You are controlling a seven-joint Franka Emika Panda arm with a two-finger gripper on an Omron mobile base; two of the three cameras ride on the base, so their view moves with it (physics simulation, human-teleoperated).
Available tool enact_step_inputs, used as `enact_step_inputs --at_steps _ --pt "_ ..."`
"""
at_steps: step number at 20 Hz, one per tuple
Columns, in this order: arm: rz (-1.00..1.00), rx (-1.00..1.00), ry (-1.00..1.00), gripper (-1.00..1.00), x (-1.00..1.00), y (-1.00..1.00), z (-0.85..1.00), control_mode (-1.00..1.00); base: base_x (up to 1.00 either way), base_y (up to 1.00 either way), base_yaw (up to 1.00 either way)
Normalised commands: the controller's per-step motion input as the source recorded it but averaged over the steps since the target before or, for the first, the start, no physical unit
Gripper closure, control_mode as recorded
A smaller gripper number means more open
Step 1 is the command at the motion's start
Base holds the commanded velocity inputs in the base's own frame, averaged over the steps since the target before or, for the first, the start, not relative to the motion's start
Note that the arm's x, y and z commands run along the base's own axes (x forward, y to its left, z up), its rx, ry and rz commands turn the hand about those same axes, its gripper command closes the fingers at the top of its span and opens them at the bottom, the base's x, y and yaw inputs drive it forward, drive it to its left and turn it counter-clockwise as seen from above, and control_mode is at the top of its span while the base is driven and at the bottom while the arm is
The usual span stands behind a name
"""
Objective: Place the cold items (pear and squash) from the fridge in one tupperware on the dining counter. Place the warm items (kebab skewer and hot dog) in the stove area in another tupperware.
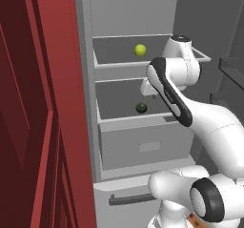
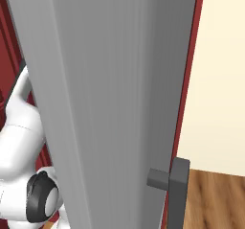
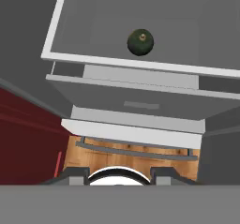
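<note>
The tall grey fridge [image 1: 143,141] with its pale interior is standing open, its thick grey door [image 2: 110,103] swung out across the right base view. The white arm is reaching inside between the two grey shelves, and the gripper [image 3: 119,174] is looking down over the lower one, with only its two dark finger tips [image 3: 75,175] showing at the bottom of the hand view. The jaws are sitting spread apart with nothing between them, so nothing is being carried.

The labelled grey drawer [image 3: 140,105] is lying below the lower shelf, nearer the jaws than the fruit.

The small, round, dark green squash [image 3: 140,42] is resting alone on the lower shelf, ahead of the jaws and well apart from them, roughly on their centre line. The small yellow-green pear [image 1: 139,49] is sitting on the upper shelf, above the hand and off to its side, also untouched.

Judged from this, the task is barely beginning: both cold items are waiting in the fridge, neither is being gripped, and the tubs, the dining counter and the warm items are all lying outside these pictures. The squash appears to be the nearer target, and the jaws are already spread for descending on it.
</note>
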Motion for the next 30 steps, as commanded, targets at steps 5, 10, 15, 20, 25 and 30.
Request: enact_step_inputs --at_steps 5,10,15,20,25,30 --pt "0.0 0.01 -0.13 -1.0 -0.06 0.01 0.27 -1.0 0.0 0.0 0.0" --pt "-0.04 0.0 -0.33 -1.0 -0.06 0.0 0.67 -1.0 0.0 0.0 0.0" --pt "-0.07 0.0 -0.29 -1.0 0.13 0.0 0.39 -1.0 0.0 0.0 0.0" --pt "-0.01 0.0 -0.17 -1.0 0.46 0.0 0.42 -1.0 0.0 0.0 0.0" --pt "0.0 0.0 -0.01 -1.0 0.65 0.0 0.39 -1.0 0.0 0.0 0.0" --pt "-0.03 0.0 0.04 -1.0 0.86 0.0 0.03 -1.0 0.0 0.0 0.0"
